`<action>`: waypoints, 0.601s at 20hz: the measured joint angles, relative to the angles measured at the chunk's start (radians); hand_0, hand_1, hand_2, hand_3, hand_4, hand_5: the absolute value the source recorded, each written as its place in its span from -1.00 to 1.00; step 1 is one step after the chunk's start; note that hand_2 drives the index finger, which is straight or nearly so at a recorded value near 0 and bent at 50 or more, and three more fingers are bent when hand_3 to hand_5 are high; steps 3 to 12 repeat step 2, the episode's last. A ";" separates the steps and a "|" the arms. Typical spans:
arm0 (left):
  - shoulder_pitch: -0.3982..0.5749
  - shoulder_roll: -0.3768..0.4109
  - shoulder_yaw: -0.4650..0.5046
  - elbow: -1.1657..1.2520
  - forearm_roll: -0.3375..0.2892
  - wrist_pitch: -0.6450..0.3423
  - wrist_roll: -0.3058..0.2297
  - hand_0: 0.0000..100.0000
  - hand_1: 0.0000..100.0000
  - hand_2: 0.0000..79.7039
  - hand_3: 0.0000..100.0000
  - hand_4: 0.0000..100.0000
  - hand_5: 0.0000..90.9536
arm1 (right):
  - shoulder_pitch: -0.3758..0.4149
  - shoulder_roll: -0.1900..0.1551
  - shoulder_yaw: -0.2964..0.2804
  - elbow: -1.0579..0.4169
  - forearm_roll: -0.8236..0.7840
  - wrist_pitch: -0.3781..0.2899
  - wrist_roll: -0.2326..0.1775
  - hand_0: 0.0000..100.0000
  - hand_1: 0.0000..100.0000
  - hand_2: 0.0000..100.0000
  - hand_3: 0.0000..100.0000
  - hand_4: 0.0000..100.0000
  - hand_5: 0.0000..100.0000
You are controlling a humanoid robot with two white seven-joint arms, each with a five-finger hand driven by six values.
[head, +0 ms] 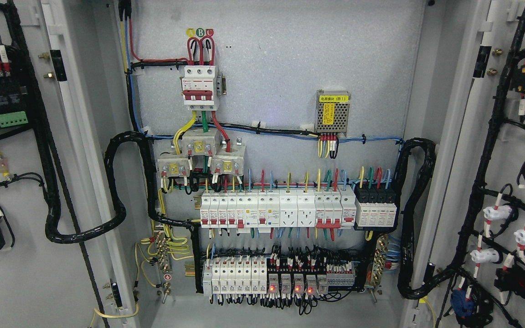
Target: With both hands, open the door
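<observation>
Both doors of a grey electrical cabinet stand swung wide. The left door (30,255) shows its inner face at the picture's left, with black cable looms and terminal blocks. The right door (476,136) shows its inner face at the right, carrying wired switches and lamps. Between them the back panel (290,68) is in full sight. Neither of my hands nor any arm appears in the head view.
On the panel sit a white three-pole main breaker (200,89) with a red handle, a small power supply (332,115), a row of white breakers (276,212) and a lower row of relays (285,275) with red lamps lit. Thick black conduits (121,182) loop to each door.
</observation>
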 measured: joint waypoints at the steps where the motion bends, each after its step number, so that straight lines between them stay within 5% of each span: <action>1: 0.000 -0.001 -0.001 0.000 0.000 0.000 0.000 -0.41 -1.00 -0.93 -0.95 -0.92 -1.00 | -0.004 0.002 -0.002 0.003 0.000 0.001 0.000 -0.56 -1.00 -1.00 -1.00 -1.00 -1.00; 12: 0.001 -0.002 -0.002 0.001 0.000 0.001 0.000 -0.41 -1.00 -0.93 -0.95 -0.92 -1.00 | -0.008 0.003 -0.005 0.006 0.000 0.002 0.000 -0.56 -1.00 -1.00 -1.00 -1.00 -1.00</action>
